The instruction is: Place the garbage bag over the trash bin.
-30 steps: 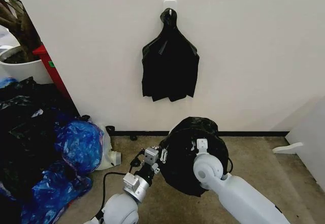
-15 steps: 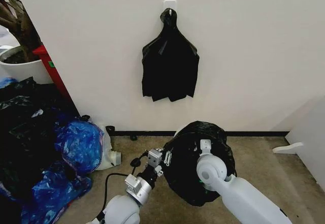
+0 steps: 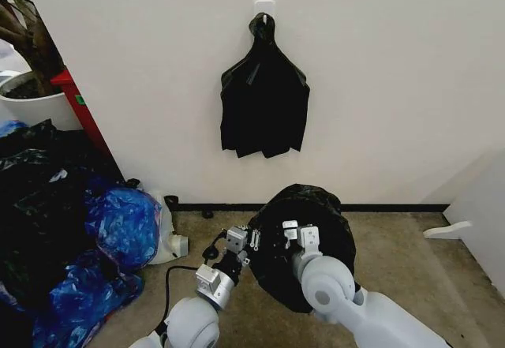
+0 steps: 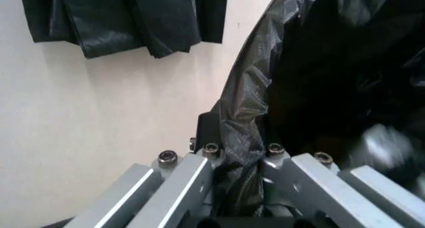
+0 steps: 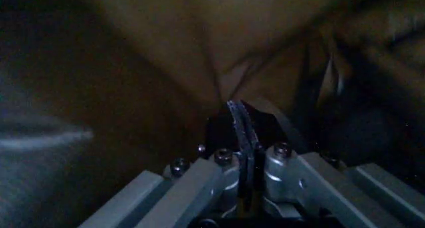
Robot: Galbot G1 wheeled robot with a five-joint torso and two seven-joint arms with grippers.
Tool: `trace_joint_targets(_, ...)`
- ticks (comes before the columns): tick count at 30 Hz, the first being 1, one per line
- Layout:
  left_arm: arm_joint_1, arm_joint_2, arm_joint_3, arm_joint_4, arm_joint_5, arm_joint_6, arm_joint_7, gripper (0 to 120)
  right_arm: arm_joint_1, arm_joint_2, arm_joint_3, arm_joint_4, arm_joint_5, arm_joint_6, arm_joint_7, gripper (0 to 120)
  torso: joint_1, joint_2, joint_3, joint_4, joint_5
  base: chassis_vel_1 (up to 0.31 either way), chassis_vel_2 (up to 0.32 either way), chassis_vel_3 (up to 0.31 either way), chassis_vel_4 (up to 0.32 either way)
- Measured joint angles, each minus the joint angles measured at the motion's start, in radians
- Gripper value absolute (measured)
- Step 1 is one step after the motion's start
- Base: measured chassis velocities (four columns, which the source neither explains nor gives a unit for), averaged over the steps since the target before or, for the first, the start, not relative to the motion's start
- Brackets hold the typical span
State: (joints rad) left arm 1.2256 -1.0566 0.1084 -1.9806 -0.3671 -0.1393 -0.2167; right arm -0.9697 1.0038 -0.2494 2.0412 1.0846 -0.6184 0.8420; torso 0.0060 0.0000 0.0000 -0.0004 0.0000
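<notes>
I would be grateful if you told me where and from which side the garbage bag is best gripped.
Probably at its thin edge, one pincer on each side. The left pincer pinches a fold of the garbage bag on its left side; the right pincer is shut on nothing, inside the bag. The film is loose and billowy, so only a gathered edge seems to offer a firm pinch.

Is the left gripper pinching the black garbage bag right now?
Yes, in the left wrist view the left gripper has its fingers closed on a fold of the garbage bag.
</notes>
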Motion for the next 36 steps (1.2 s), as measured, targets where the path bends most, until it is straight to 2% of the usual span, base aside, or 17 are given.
trace_joint_targets(8, -0.003, -0.002, -0.007, -0.011, -0.016, 0.012, -0.006, 1, -0.021, -0.001, 0.004, -0.008, -0.02, 0.001, -0.008, 0, 0.0, 0.0, 0.0, -0.0001, 0.0001, 0.0, 0.0, 0.0, 0.0)
trace_joint_targets(16, 0.002, -0.006, -0.003, -0.004, -0.005, 0.013, -0.005, 1, 0.038, -0.042, 0.039, 0.047, 0.035, 0.005, 0.009, 0, 0.0, 0.0, 0.0, 0.0001, -0.0002, 0.0, 0.0, 0.0, 0.0)
trace_joint_targets(29, 0.016, -0.01, 0.004, -0.024, 0.015, 0.015, 0.001, 1, 0.049, 0.0, 0.064, -0.147, -0.072, 0.04, 0.063, 0, 0.0, 0.0, 0.0, 0.0, 0.0001, 0.0, 0.0, 0.0, 0.0)
trace_joint_targets(36, 0.028, 0.002, -0.005, -0.04, 0.013, 0.012, 0.005, 1, 0.054, -0.003, 0.078, -0.168, -0.071, 0.053, 0.058, 0, 0.0, 0.0, 0.0, 0.0001, 0.0, 0.0, 0.0, 0.0, 0.0)
